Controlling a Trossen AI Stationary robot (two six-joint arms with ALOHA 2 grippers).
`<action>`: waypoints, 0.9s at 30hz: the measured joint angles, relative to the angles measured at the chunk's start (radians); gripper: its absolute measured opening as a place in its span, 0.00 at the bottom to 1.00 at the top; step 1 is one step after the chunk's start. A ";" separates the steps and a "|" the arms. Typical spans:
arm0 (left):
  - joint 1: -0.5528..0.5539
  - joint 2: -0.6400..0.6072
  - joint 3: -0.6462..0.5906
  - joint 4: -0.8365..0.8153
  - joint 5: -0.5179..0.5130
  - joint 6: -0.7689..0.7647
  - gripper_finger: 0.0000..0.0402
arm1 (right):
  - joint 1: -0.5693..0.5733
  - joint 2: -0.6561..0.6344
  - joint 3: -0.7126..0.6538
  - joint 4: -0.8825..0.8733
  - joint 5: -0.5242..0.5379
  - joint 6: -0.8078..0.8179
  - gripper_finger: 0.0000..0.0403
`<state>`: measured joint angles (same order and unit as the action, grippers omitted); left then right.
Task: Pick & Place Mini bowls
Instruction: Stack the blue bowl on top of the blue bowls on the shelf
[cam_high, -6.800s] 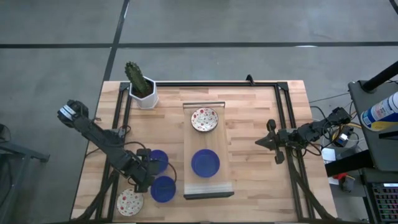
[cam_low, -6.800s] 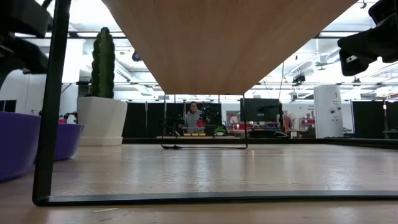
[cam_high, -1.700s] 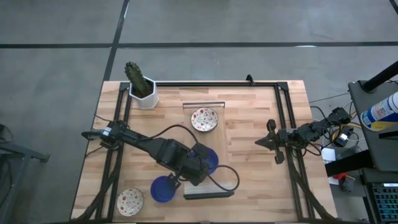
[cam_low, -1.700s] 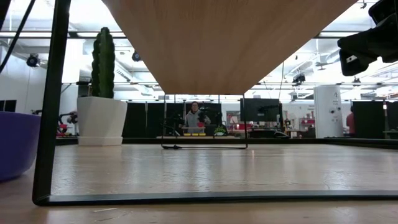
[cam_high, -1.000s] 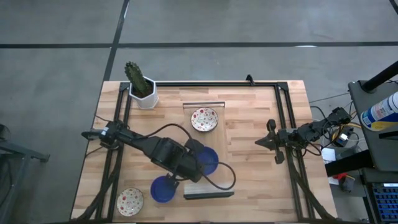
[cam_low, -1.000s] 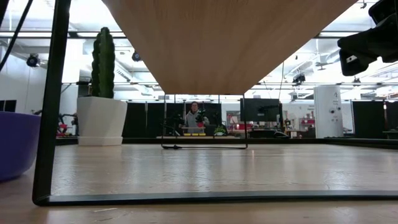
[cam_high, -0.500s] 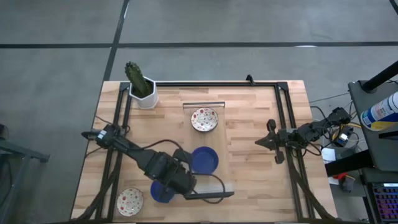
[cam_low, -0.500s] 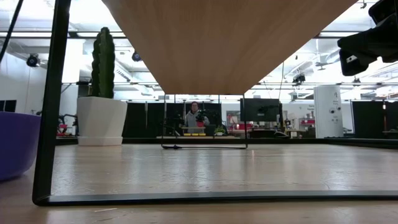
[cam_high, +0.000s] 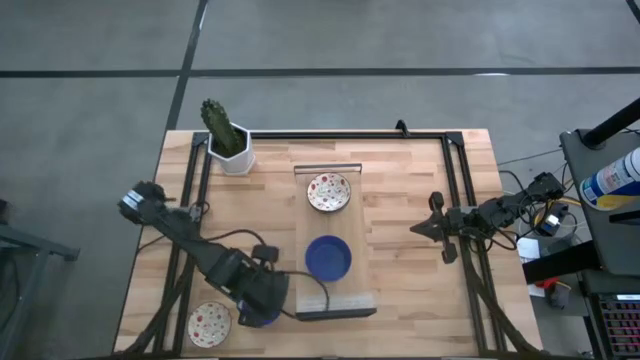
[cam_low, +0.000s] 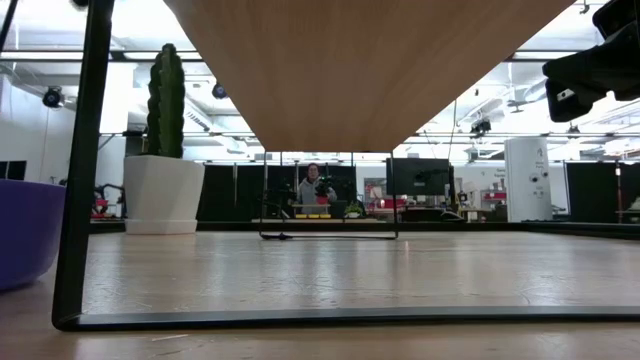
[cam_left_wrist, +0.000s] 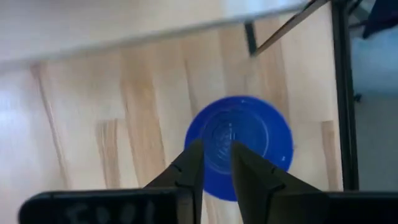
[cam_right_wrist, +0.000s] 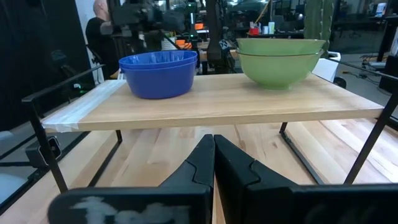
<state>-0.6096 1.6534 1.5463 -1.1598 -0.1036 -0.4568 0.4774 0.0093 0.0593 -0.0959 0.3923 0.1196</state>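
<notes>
My left gripper (cam_high: 262, 300) hangs over a blue mini bowl (cam_high: 250, 318) that sits on the table near its near-left corner. In the left wrist view this bowl (cam_left_wrist: 249, 134) lies below the narrowly open gripper (cam_left_wrist: 216, 163). Two stacked blue bowls sit on the raised wooden shelf (cam_high: 352, 225), with two stacked speckled bowls (cam_high: 329, 192) farther back on it. Another speckled bowl (cam_high: 209, 323) lies on the table at the near-left corner. My right gripper (cam_high: 430, 228) waits shut at the table's right side, facing the shelf (cam_right_wrist: 211, 102).
A cactus in a white pot (cam_high: 228, 140) stands at the far-left corner. A black metal frame (cam_high: 330, 134) runs along the table's far edge and sides. The shelf's thin black legs (cam_low: 85, 180) stand on the table. Bare wood shows between the shelf and the right gripper.
My left gripper has drawn back from the blue bowls on the shelf, moving toward the table's near-left corner. It now stands over the blue bowl on the table. The lower blue bowl on the shelf has stayed where it was.
</notes>
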 joint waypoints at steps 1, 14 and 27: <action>-0.002 -0.024 -0.039 0.021 -0.001 -0.024 0.18 | 0.000 0.000 0.000 0.000 0.000 0.000 0.02; -0.088 -0.098 -0.252 0.228 0.001 -0.103 0.18 | 0.000 0.000 0.000 0.000 0.000 0.000 0.02; -0.189 -0.025 -0.259 0.345 -0.010 -0.246 0.18 | 0.000 0.001 0.000 0.000 0.000 0.000 0.02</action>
<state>-0.7985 1.6286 1.2877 -0.8150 -0.1131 -0.7031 0.4773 0.0101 0.0593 -0.0959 0.3923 0.1196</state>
